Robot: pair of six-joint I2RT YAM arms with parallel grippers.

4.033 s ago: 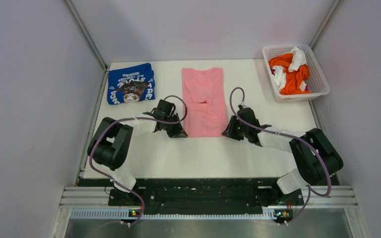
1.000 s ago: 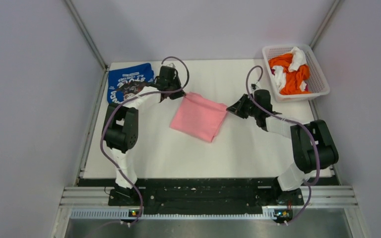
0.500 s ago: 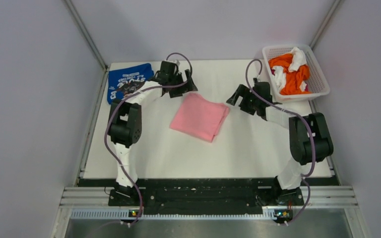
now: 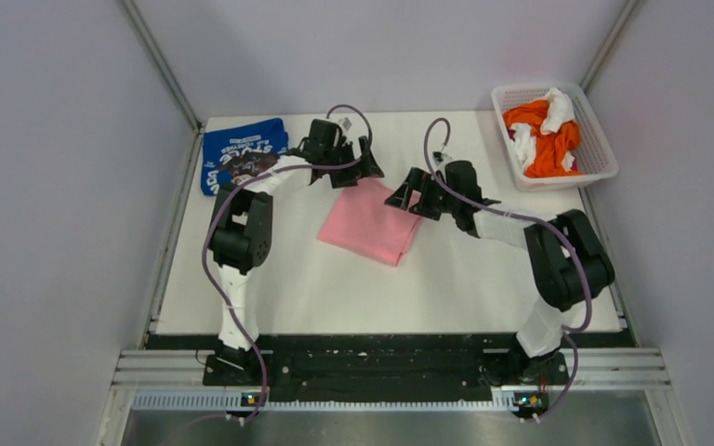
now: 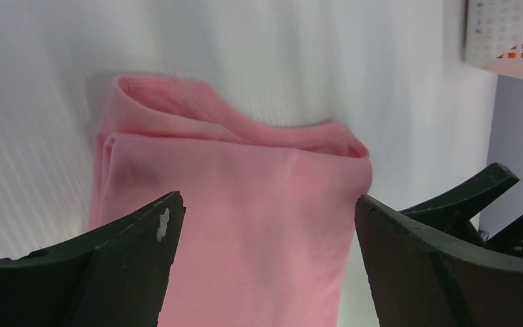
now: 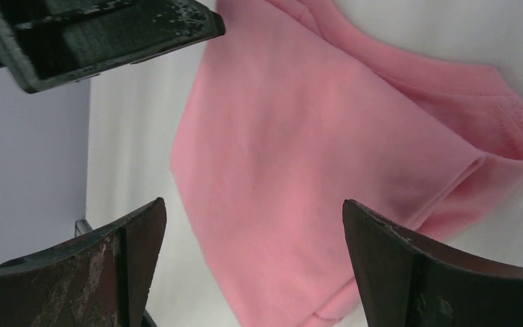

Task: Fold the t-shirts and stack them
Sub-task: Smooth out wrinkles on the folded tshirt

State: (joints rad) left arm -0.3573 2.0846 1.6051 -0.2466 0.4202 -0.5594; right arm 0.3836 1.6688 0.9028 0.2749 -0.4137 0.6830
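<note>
The pink t-shirt [image 4: 372, 221] lies folded in a tilted square at the table's middle. Flat at the back left lies the folded blue t-shirt [image 4: 242, 153] with white lettering. My left gripper [image 4: 358, 169] hangs open over the pink shirt's far corner. Its wrist view shows the pink cloth [image 5: 245, 204] under the gap of the left gripper [image 5: 269, 228], with nothing held. Over the shirt's right corner my right gripper [image 4: 407, 195] also stands open. In the right wrist view, the pink shirt [image 6: 327, 170] fills the space below the empty right gripper [image 6: 253, 235].
A white lattice basket [image 4: 604, 160] stands at the back right with orange and white clothes [image 4: 544, 130] in it. Grey walls close in the table on the left, back and right. The two grippers hang close to each other above the pink shirt.
Both grippers opened and let go of the pink shirt, which stays folded in place. The right gripper has moved left over the shirt's corner; the left shifted slightly right.
</note>
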